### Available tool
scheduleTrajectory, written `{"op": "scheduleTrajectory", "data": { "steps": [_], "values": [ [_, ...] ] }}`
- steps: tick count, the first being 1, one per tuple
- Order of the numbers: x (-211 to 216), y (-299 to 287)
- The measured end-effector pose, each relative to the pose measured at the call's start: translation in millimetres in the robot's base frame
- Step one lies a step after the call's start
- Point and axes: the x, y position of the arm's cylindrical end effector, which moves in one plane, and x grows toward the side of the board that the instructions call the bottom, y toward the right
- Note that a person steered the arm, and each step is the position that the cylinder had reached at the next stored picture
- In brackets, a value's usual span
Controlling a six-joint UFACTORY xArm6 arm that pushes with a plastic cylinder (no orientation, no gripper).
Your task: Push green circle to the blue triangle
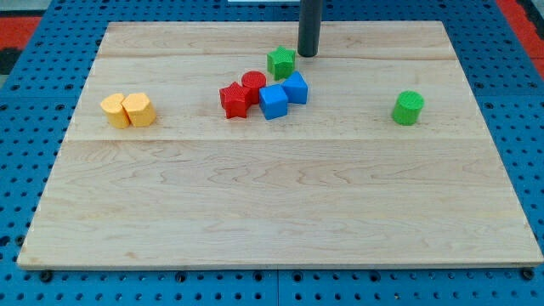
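Note:
The green circle (pixel 408 108) stands alone at the view's right, on the wooden board (pixel 272 195). Two blue blocks sit in a cluster near the top middle. The upper one (pixel 295 87) looks like the blue triangle, and the lower one (pixel 273 101) is a blue cube touching it. My tip (pixel 307 54) rests on the board near the top edge, just right of a green star (pixel 281 62) and above the blue blocks. It is well to the upper left of the green circle.
A red circle (pixel 253 83) and a red star (pixel 235 99) sit against the cluster's left side. Two yellow blocks (pixel 127 110) touch each other at the view's left. A blue pegboard surrounds the board.

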Motion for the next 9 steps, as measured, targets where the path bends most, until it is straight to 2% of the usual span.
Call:
{"op": "scheduleTrajectory", "data": {
  "steps": [2,3,4,5,6,8,9],
  "values": [
    [33,-40],
    [34,-21],
    [34,67],
    [92,164],
    [134,184],
    [85,107],
    [123,148]
  ]
}}
